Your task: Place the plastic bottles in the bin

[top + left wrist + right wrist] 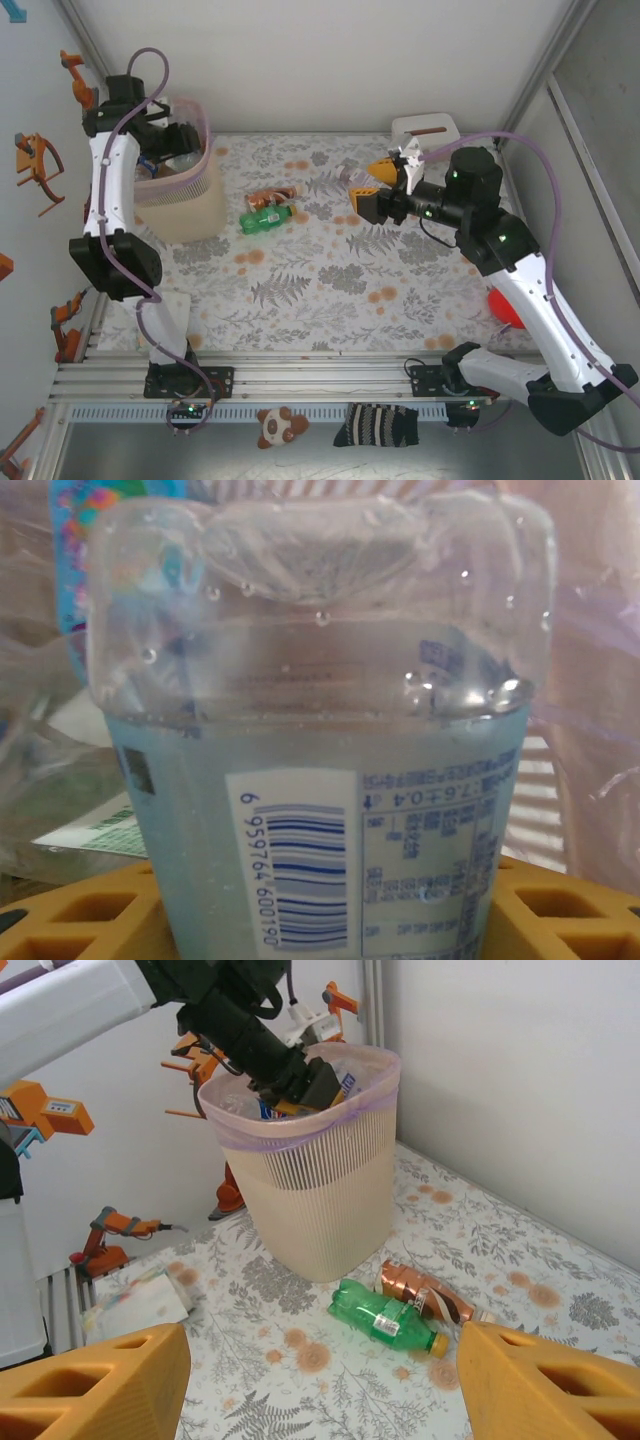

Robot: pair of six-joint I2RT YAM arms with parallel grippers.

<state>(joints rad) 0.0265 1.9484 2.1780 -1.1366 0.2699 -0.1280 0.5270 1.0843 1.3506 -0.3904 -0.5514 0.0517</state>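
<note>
- Covering the table [330,290] is a floral cloth; both arms are bolted at its near edge.
- The bin [320,1190], pale pink with a ribbed wall, stands at the far left of the table. It is upright, with a clear liner over its rim.
- Left arm reaches over the bin rim, and the left gripper [325,880] is down inside the bin mouth.
- Left jaws are opening around a clear bottle [320,730]. The yellow fingers [80,910] are at both its sides, and its white barcode label faces the wrist camera.
- Right gripper [368,188] hovers over the far middle of the table. Its jaws stand wide apart with nothing between them.
- More plastic bottles lie inside the bin around the left gripper, one with a blue label [75,540].
- Green bottle [385,1318] lies on its side on the cloth, just right of the bin.
- Copper-brown bottle [420,1290] lies on its side right beside the green one, on the far side of it. I cannot tell if the two touch.
</note>
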